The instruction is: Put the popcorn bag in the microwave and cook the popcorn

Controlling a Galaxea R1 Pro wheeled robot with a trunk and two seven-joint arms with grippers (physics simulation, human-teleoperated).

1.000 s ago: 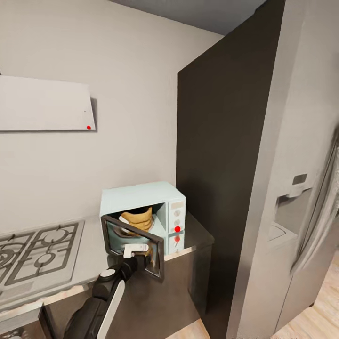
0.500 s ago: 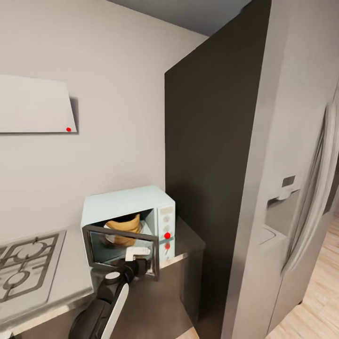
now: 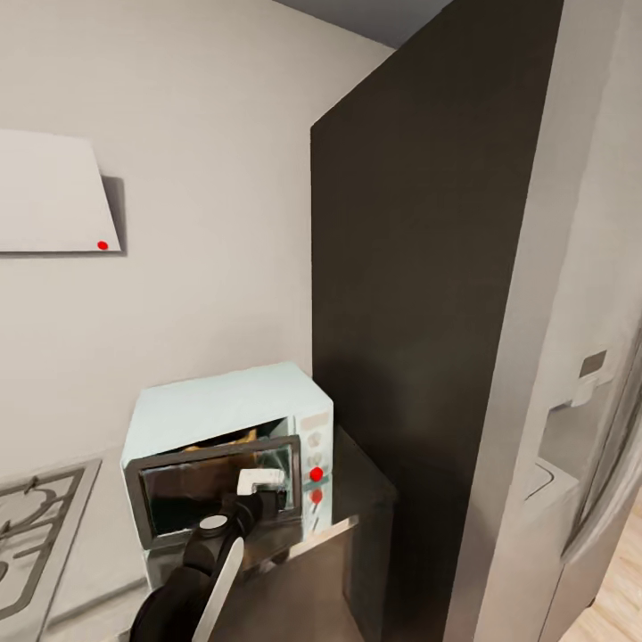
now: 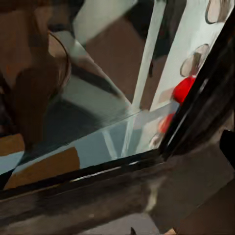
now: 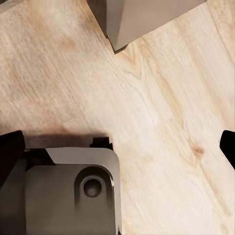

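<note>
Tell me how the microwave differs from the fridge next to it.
The microwave is pale mint-blue; the fridge is grey steel. The microwave is a small box sitting on the countertop; the fridge stands far taller, running out of the top of the head view. The microwave's dark glass door stands slightly ajar, with the left gripper against it; the fridge is untouched. Both are boxy kitchen appliances.

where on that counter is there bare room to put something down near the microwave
Bare steel countertop shows to the right of the microwave, between it and the dark tall cabinet. Another bare strip lies between the microwave and the gas hob. In front of the microwave it is crowded: the left gripper is against the nearly shut door.
</note>
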